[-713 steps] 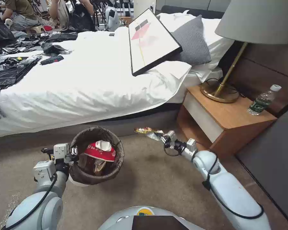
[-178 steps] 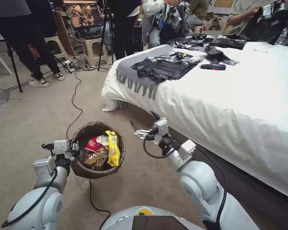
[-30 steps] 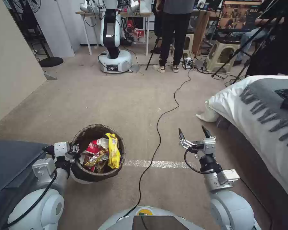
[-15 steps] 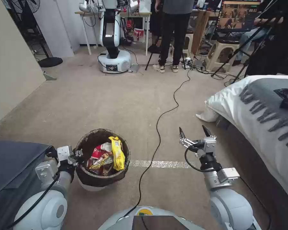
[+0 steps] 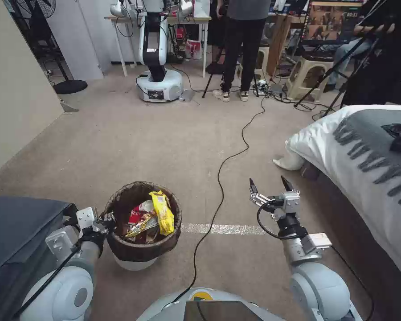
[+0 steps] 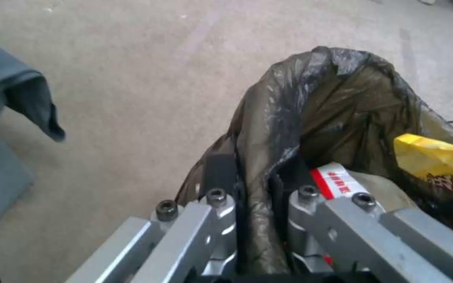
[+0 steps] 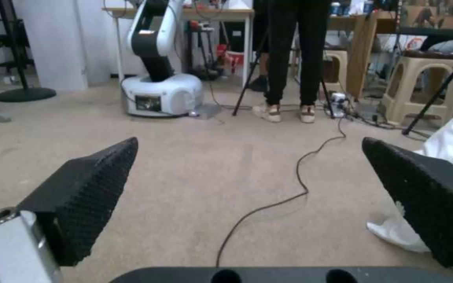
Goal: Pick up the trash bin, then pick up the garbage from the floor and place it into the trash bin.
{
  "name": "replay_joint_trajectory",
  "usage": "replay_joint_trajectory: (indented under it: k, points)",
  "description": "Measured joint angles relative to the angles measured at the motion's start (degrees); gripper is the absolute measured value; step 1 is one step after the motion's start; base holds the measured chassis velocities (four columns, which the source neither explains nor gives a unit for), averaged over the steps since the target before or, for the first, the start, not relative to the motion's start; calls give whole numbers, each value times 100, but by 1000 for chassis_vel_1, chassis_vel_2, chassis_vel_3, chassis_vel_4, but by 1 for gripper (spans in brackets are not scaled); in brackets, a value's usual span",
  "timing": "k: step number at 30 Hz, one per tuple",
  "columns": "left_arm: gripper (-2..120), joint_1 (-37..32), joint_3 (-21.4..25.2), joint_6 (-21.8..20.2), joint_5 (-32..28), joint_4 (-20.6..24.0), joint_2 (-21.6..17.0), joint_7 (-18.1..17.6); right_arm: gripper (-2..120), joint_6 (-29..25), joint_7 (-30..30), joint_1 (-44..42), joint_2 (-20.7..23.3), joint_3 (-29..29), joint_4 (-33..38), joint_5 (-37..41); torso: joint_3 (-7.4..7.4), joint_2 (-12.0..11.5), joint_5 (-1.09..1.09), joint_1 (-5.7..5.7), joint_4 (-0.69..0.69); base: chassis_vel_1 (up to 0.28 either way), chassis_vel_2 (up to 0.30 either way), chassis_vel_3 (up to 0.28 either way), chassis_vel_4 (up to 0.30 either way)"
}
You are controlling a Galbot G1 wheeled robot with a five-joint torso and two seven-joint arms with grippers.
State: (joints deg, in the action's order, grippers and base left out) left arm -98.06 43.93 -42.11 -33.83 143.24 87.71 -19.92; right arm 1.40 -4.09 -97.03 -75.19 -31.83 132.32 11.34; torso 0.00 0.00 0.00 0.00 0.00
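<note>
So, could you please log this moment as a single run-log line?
left gripper: shut on trash bin rim | bin: holds garbage | right gripper: open, empty, above carpet | black cable: on floor between arms

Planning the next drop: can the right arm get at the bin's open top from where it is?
Probably yes. The right gripper hangs open and empty beside the trash bin, with only a floor cable lying between them. The left gripper clamps the left rim.

Trash bin [image 5: 133, 261] upright, dark-lined; garbage [image 5: 149, 218] inside, apparently red, yellow wrappers.
</note>
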Motion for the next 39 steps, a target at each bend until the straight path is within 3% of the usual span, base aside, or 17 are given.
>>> replay_joint_trajectory:
  k: [20, 39]
  points:
    - [7, 107, 47, 293, -56, -773, 1, 448, 100, -26, 9, -37, -35, -37, -4, -3, 0, 0, 0, 0, 1, 0, 0, 0, 0]
    - [7, 114, 85, 439, 120, -1080, -6, 631, 100, -31, 15, -53, -43, -33, 13, -23, 0, 0, 0, 0, 0, 0, 0, 0, 0]
